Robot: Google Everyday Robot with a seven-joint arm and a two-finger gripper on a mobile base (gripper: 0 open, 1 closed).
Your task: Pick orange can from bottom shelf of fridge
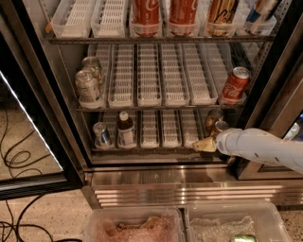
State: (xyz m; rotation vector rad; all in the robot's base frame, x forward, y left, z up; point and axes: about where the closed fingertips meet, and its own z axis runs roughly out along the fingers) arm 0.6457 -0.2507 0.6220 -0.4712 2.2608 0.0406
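Fridge: the door is seen swung open at the left; three racks with white lanes are shown above a ribbed steel base.
Top rack: two red Coca-Cola containers are held side by side, with a golden-brown can to their right.
Middle rack: two pale silver-green cans are lined up in the leftmost lane; a red Coca-Cola can is stood at the far right.
Bottom shelf: a silver-blue can and a dark bottle with a white cap are held at the left.
Orange can: it is stood upright in the rightmost lane of the bottom shelf, near the front rail, with a second can alike just behind it.
Gripper: it is held at the front rail of the bottom shelf, just below and left of the orange can, on a white arm reaching in from the right; whether it is released or clenched cannot be told.
Left bin: pinkish-brown material is held inside.
Right bin: crinkled clear material is held inside.
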